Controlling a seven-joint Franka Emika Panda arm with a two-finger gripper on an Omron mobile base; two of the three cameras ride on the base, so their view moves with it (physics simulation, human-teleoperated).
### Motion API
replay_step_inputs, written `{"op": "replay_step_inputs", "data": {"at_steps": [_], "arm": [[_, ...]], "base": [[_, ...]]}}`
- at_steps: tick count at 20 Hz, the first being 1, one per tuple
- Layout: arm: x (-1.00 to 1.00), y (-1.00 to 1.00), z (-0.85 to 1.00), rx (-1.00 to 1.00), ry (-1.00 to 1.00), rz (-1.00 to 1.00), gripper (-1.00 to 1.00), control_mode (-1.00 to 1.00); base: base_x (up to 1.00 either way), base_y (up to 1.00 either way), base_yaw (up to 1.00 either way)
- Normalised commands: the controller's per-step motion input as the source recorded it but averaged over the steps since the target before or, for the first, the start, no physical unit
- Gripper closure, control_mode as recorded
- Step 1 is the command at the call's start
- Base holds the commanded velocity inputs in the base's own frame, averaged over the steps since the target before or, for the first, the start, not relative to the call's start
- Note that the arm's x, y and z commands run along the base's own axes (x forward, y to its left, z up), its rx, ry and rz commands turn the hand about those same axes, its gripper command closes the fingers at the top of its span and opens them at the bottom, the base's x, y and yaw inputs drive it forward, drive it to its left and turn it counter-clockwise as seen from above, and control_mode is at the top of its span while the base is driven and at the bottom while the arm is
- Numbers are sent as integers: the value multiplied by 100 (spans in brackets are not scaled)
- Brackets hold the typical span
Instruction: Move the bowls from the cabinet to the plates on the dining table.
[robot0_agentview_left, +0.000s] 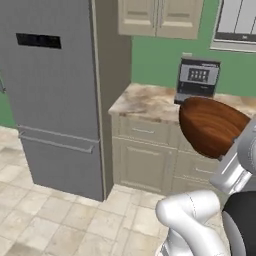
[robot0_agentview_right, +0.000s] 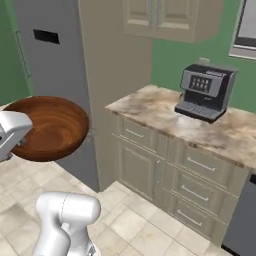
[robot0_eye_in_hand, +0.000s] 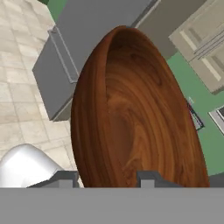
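One reddish-brown bowl (robot0_agentview_left: 210, 127) is in sight, held up in the air in front of the robot, well above the tiled floor (robot0_agentview_left: 55, 220). In the right base view the same bowl (robot0_agentview_right: 50, 127) shows its grained inside, tilted toward the camera, with its near rim at the white hand. In the hand view the bowl (robot0_eye_in_hand: 135, 118) stands on edge; the tool (robot0_eye_in_hand: 107, 177) sits at its lower rim, one dark finger tip (robot0_eye_in_hand: 65, 178) outside the wall and the other inside, so the tool pinches the bowl's rim.

One grey fridge (robot0_agentview_left: 55, 95) stands at the left, with one dark panel high on its door. Beside it runs one stone-topped surface (robot0_agentview_right: 165, 117) over beige drawers, and one coffee machine (robot0_agentview_right: 205, 92) stands on it against the green wall. One beige wall cabinet (robot0_agentview_left: 160, 17) hangs above, its two doors closed, its top cut off by the frame.

The bowl's far side is hidden behind the arm in the left base view, and its right edge meets the white wrist. The bowl covers part of the drawers there. The coffee machine's lower corner is covered by the bowl's rim in that view. A pale window-like panel (robot0_agentview_left: 235, 25) at the upper right is cut off.
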Motion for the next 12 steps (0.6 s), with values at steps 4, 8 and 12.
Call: {"op": "replay_step_inputs", "data": {"at_steps": [4, 8, 12], "arm": [[0, 0, 0, 0, 0, 0, 100, 100], [0, 0, 0, 0, 0, 0, 100, 100], [0, 0, 0, 0, 0, 0, 100, 100]], "base": [[-21, 53, 63], [34, 22, 66], [72, 3, 66]]}}
